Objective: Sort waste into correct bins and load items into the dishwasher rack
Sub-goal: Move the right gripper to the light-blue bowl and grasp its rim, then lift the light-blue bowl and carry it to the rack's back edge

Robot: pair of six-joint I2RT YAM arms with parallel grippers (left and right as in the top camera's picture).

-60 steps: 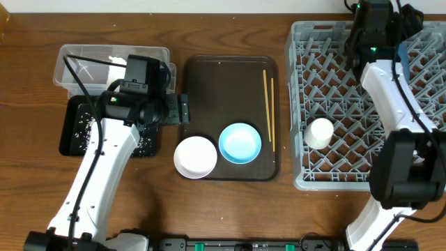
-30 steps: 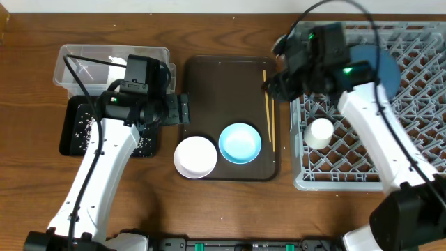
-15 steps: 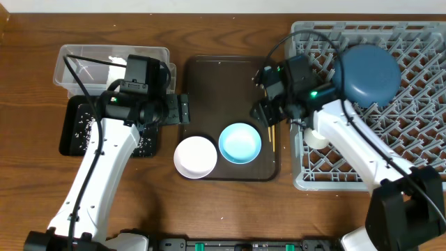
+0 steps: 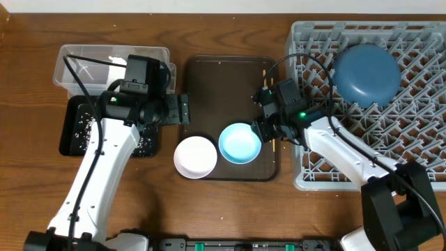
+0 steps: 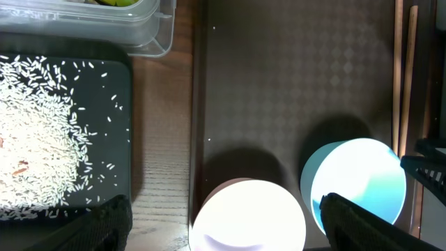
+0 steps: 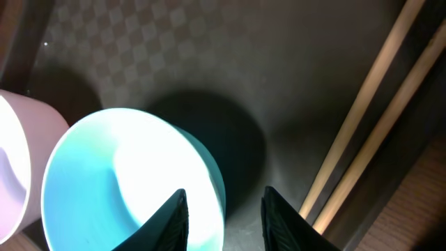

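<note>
Swings the right gripper (image 6: 224, 217) from the dishwasher rack (image 4: 418, 160), dark-blue dish (image 4: 367, 74) now lying there, down to the serving tray (image 4: 223, 90), jaws narrowing astride the rim of the light-blue bowl (image 4: 239, 143), not yet clamped: bowl probably next

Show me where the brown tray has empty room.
The brown tray is bare from its far rim down to the white bowl and light-blue bowl, chopsticks along one side. That near end is crowded: the right fingers straddle the light-blue bowl's rim.
</note>
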